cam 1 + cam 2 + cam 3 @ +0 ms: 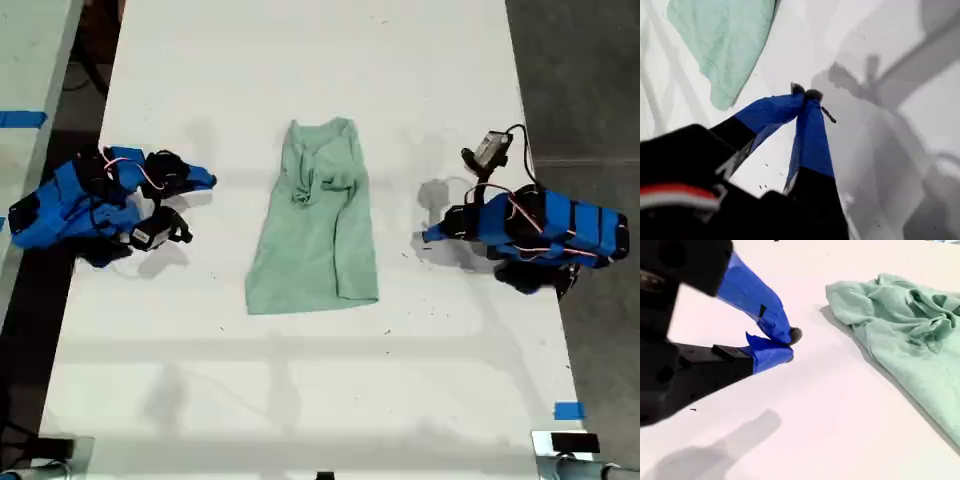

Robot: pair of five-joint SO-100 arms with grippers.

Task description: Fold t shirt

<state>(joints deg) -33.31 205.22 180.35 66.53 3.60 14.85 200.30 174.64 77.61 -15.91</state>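
Observation:
The pale mint-green t shirt [315, 225] lies flat in the middle of the white table [300, 60], with its collar toward the far edge and bunched wrinkles just below it. My first gripper [428, 237] rests on the table at the exterior view's right, a short gap from the shirt's side, pointing at it. Its wrist view shows the blue fingers [805, 91] shut on nothing, with a plain corner of the shirt [725, 45] beyond. My second gripper [208, 181] lies at the exterior view's left, shut and empty [790, 342], apart from the wrinkled collar end [900, 315].
Both blue arms lie folded low on the table, one on each side in the exterior view. A second pale surface [30, 60] with blue tape stands past the exterior view's left edge. Blue tape [568, 410] marks the table's near corner at that view's right.

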